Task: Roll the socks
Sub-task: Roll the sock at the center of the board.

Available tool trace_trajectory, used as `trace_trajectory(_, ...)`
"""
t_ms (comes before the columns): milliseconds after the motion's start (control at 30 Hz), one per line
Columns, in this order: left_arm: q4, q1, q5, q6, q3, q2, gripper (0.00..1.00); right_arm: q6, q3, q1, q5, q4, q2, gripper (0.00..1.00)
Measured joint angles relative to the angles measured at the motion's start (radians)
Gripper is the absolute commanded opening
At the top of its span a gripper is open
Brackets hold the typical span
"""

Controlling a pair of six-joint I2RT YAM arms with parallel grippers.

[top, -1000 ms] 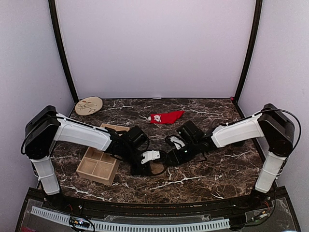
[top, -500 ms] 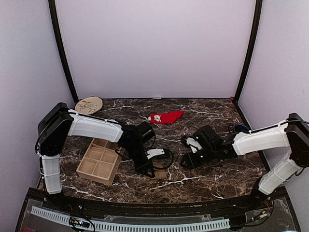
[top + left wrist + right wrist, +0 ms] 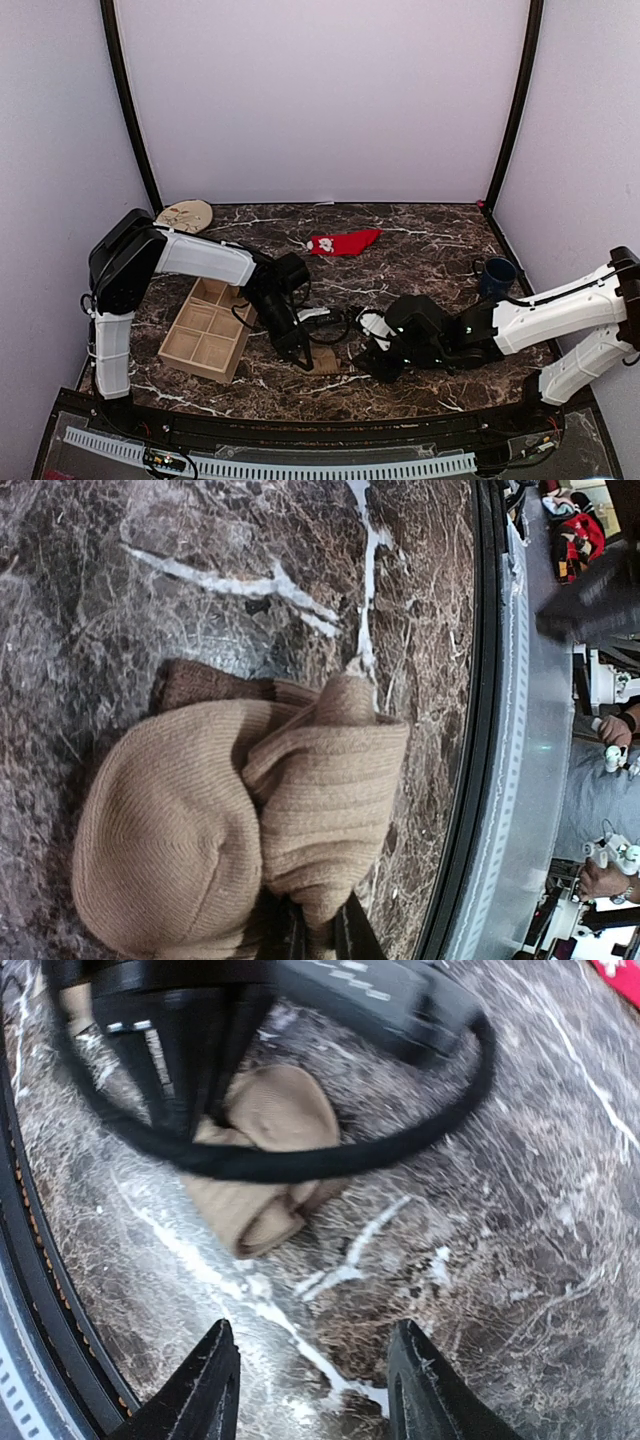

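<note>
In the left wrist view, the tan sock (image 3: 200, 830) was seen on the counter (image 3: 150, 580), bunched into a rounded lump with its ribbed cuff folded over one side. The jaws of the left gripper (image 3: 315, 935) were clamped together on the lower fold of that cuff.

In the right wrist view, the jaws of the right gripper (image 3: 315, 1385) were held apart with nothing between them, above bare counter. The tan sock lay just beyond them, partly hidden by a black cable (image 3: 300, 1165) and the left gripper.

In the top view, the tan bundle was found near the front edge of the counter, just beside the tray (image 3: 205, 335), with both grippers gathered at it. The red sock (image 3: 345, 242) lay flat and unrolled, well apart toward the back wall.

The tan sock's roll was judged to be largely formed but loose, with the cuff probably yet to be tucked. The red sock had not been begun, so no more than about half of the task was judged done.
</note>
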Motion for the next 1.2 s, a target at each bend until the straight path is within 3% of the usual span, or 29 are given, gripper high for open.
trace_trajectory(367,-0.030,0.024,0.071,0.032,0.014,0.034,0.04,-0.175,0.059,0.156,0.131,0.021,0.130,0.51)
trace_trajectory(633,-0.055,0.026,0.097,0.077,0.014,0.047,0.04,-0.274,0.134,0.164,0.169,0.061,0.252,0.58)
trace_trajectory(900,-0.076,0.026,0.099,0.108,0.015,0.049,0.04,-0.342,0.174,0.164,0.168,0.088,0.338,0.58)
trace_trajectory(1200,-0.090,0.026,0.101,0.129,0.015,0.050,0.04,-0.388,0.192,0.152,0.156,0.102,0.378,0.51)
